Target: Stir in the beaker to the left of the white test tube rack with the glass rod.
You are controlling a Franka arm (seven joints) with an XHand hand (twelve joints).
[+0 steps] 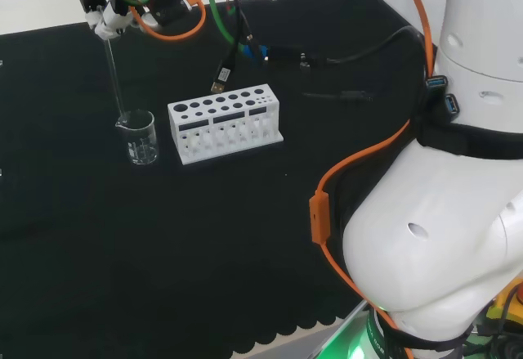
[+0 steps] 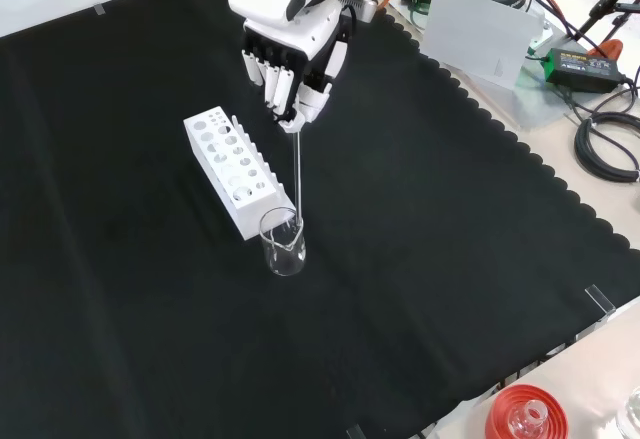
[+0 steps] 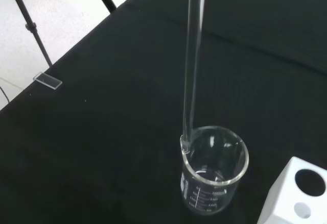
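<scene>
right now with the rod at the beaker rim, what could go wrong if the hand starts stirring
The glass rod meets the beaker at its rim, near the spout, rather than in the middle, so a sideways sweep might tip the beaker or push it along the cloth. The beaker stands close beside the white test tube rack, so a shove could knock it against the rack. The hand pinches the rod at its very top, so the rod may swing.

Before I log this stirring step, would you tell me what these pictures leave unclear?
- Whether the thin glass rod tip sits inside the small clear glass beaker or at its rim: wrist view ambiguous.
- Any liquid in the beaker: glass too clear.
- Black-and-white robot hand: its hold on the rod is hidden behind curled fingers, front view.
</scene>
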